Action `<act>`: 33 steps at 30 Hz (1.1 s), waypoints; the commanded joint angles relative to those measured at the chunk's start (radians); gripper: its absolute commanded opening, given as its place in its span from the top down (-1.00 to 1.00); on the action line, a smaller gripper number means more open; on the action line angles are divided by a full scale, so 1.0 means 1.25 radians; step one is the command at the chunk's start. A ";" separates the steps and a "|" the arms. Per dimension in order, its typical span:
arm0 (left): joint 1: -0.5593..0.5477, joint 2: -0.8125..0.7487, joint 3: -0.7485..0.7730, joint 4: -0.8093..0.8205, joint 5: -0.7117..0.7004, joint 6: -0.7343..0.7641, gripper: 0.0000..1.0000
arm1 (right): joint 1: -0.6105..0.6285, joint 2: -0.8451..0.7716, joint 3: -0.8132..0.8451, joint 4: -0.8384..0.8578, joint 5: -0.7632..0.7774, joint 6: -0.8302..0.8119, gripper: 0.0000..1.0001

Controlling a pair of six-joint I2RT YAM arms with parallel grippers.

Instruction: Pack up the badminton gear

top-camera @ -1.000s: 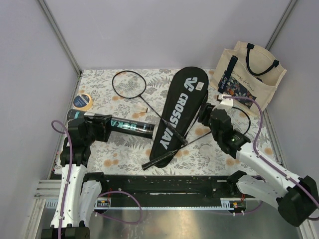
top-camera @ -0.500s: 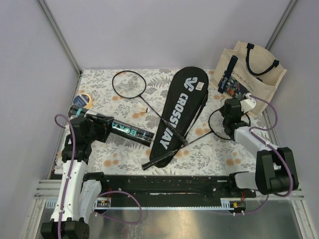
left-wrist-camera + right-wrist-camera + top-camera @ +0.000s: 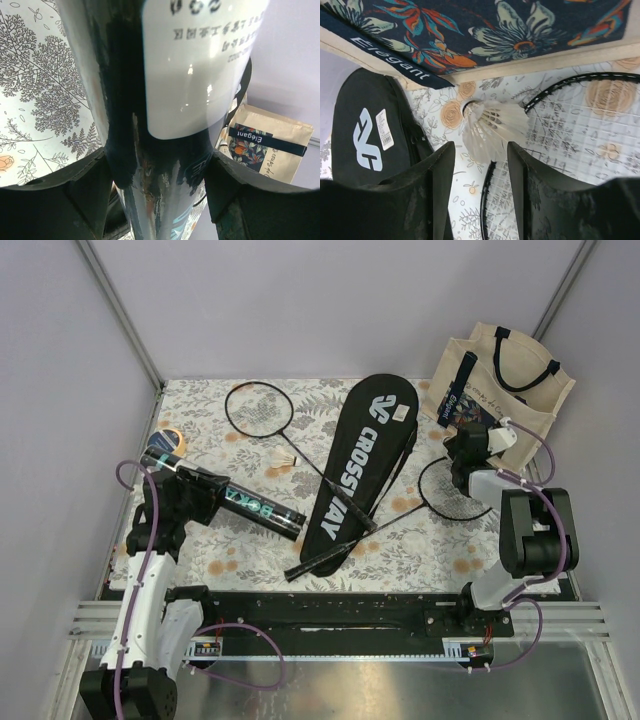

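Left gripper: your left gripper (image 3: pixel 208 496) is clamped on the black tube (image 3: pixel 255 507), with a finger pressed against each side of it.
Black tube: most of it reaches out from that grip toward the racket bag (image 3: pixel 360 465), and its far end stops just short of the bag's edge. The short end behind the fingers reaches past the front of the tape roll (image 3: pixel 168 440). The tube is off the table.
Right gripper: your right gripper (image 3: pixel 481 148) has its jaws apart, one finger on each side of a shuttlecock (image 3: pixel 492 127). Neither finger visibly presses the feathers.
Shuttlecock: its feathered skirt reaches into the gap between those fingers and its cork end points away from them. It sits at the rim of a racket head (image 3: pixel 570 135), just in front of the tote bag (image 3: pixel 520 30).
Second shuttlecock (image 3: pixel 288 460): it lies on the table between the tube and the racket bag, apart from both grippers.
Other racket (image 3: pixel 258 408): its head lies at the back left and its shaft crosses the racket bag.
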 commanded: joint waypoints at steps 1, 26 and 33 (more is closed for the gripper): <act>0.004 0.012 0.027 0.078 0.041 0.017 0.54 | -0.013 0.043 0.049 0.082 -0.039 0.016 -0.09; 0.033 0.040 -0.003 0.095 0.157 -0.083 0.56 | -0.059 0.150 0.171 -0.026 -0.121 0.065 0.21; 0.040 0.045 -0.007 0.106 0.165 -0.104 0.56 | -0.064 0.152 0.180 -0.039 -0.137 0.061 0.52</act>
